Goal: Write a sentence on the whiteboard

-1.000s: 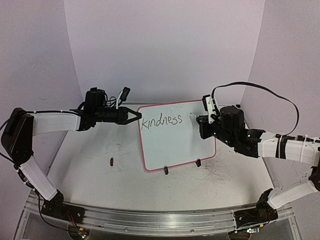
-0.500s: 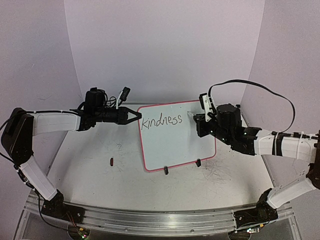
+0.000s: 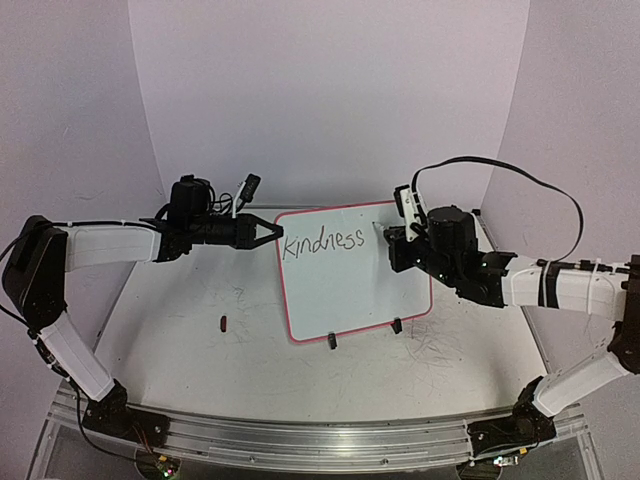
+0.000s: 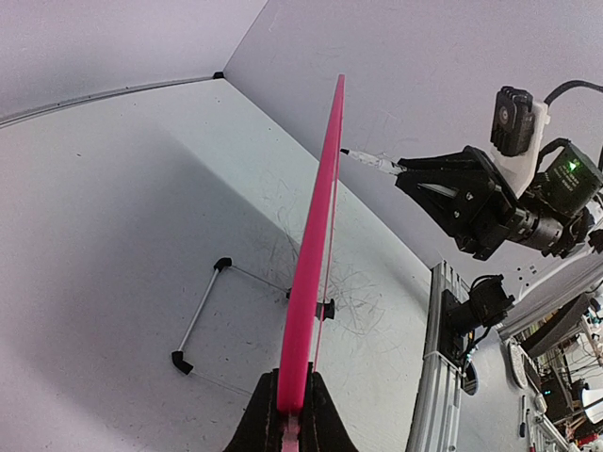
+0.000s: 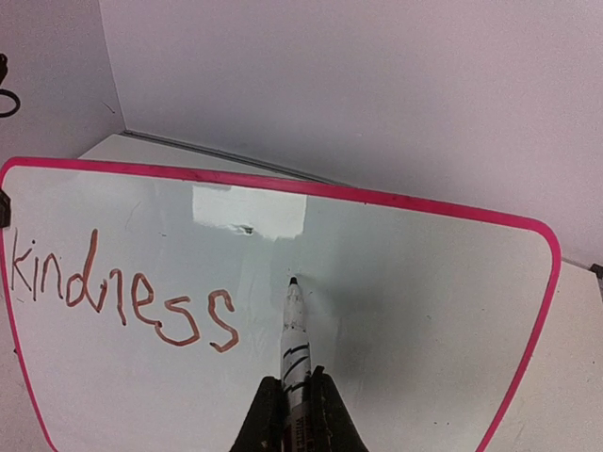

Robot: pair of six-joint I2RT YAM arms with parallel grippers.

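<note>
The whiteboard [image 3: 350, 285] stands tilted on the table, pink-framed, with the first word of the sentence [image 3: 322, 243], "kindness", written along its top. My left gripper [image 3: 275, 232] is shut on the board's left edge; in the left wrist view the board [image 4: 318, 235] runs edge-on out of that gripper [image 4: 293, 379]. My right gripper [image 3: 392, 240] is shut on a white marker [image 5: 295, 330]. The marker tip sits at the board [image 5: 424, 311], just right of the last "s" of the sentence [image 5: 122, 297]. Whether the tip touches I cannot tell.
A small dark red cap [image 3: 223, 322] lies on the scuffed tabletop left of the board. Two black clip feet [image 3: 332, 341] hold the board's lower edge. A wire stand [image 4: 198, 315] props it from behind. Old scribbles [image 3: 440, 350] mark the table; an aluminium rail [image 3: 300, 435] runs along the front.
My right arm has moved left and slightly up, bringing the marker tip in to the board just after the word. The left arm and the board have not moved.
</note>
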